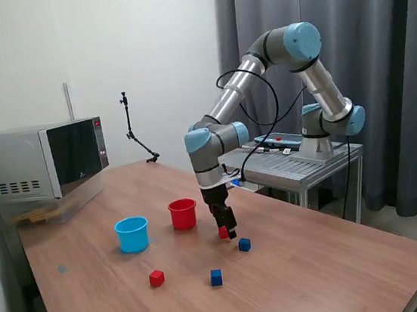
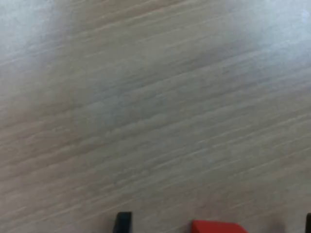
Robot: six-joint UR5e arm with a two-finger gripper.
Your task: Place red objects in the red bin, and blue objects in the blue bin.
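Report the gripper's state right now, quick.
Gripper: down at the wooden table around a small bright red cube; its fingers are open, not shut on the cube.

From my wrist view I get only a soft, blurred stretch of bench (image 2: 146, 107), with a red cube (image 2: 217, 226) cut off by the picture's edge so just a sliver shows, and two dark fingertips (image 2: 123, 222) of the claw likewise clipped. In the exterior view the claw (image 1: 226, 233) covers part of that cube (image 1: 222, 233).
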